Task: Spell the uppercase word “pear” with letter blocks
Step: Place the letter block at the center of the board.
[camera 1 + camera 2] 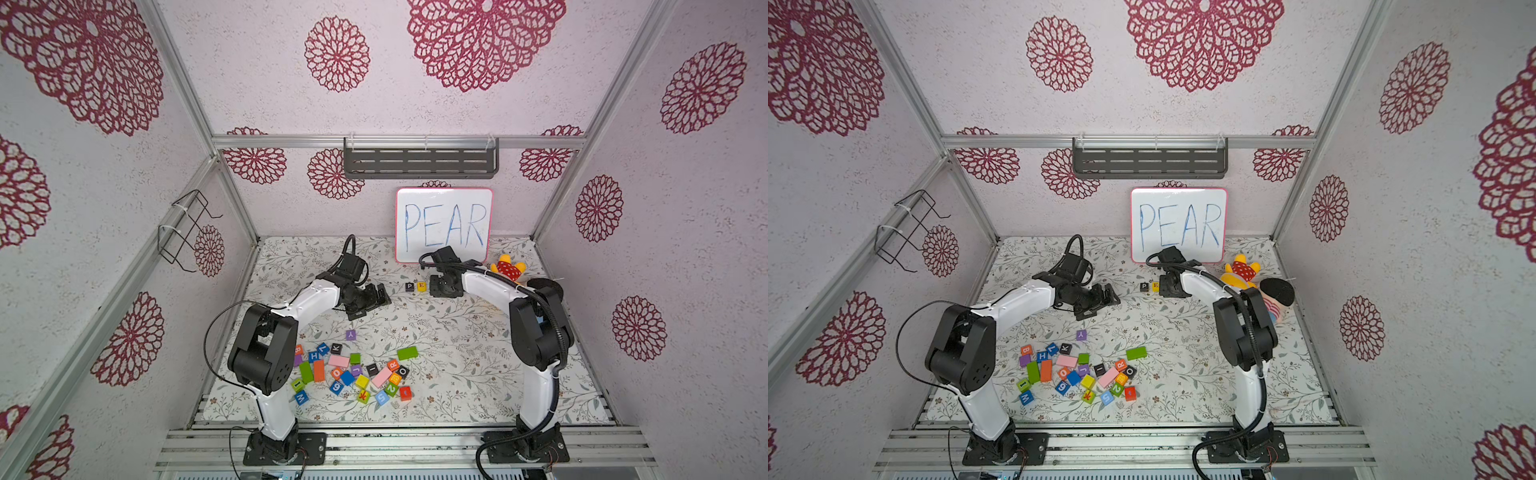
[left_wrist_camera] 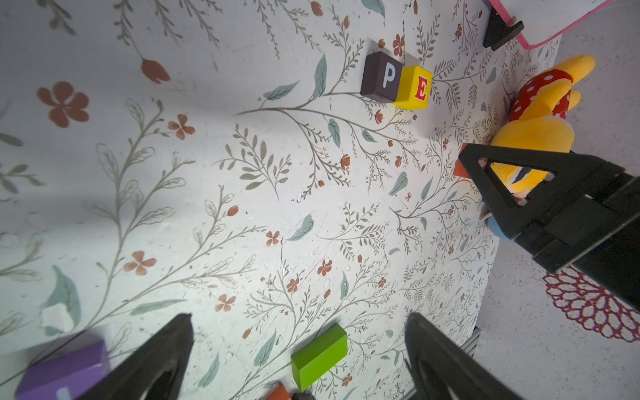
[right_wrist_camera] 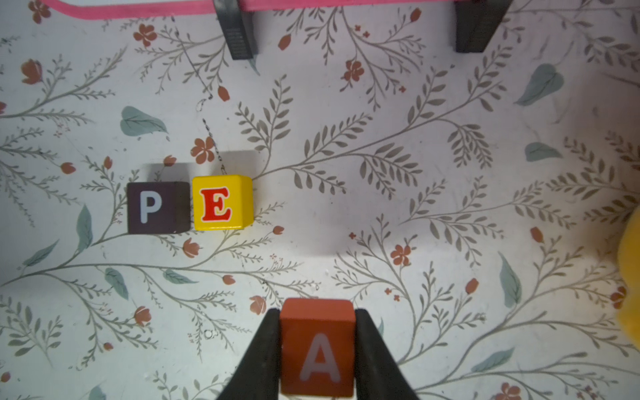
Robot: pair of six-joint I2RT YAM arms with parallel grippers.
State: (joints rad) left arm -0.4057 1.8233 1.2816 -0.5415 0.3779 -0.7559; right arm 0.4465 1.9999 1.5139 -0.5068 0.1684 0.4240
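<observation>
Left gripper (image 2: 298, 318) jaws wide apart, empty, hovering tilted; right gripper (image 3: 317, 311) pointing down, pinching A block (image 3: 318, 349); both arms bent forward at elbows.

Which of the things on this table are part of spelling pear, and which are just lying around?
For the job: black P block, yellow E block, orange-red A block in the right gripper, orange-red R block, whiteboard reading PEAR.
Lying about: plush toy, long green block, purple Y cube, pink block.
</observation>
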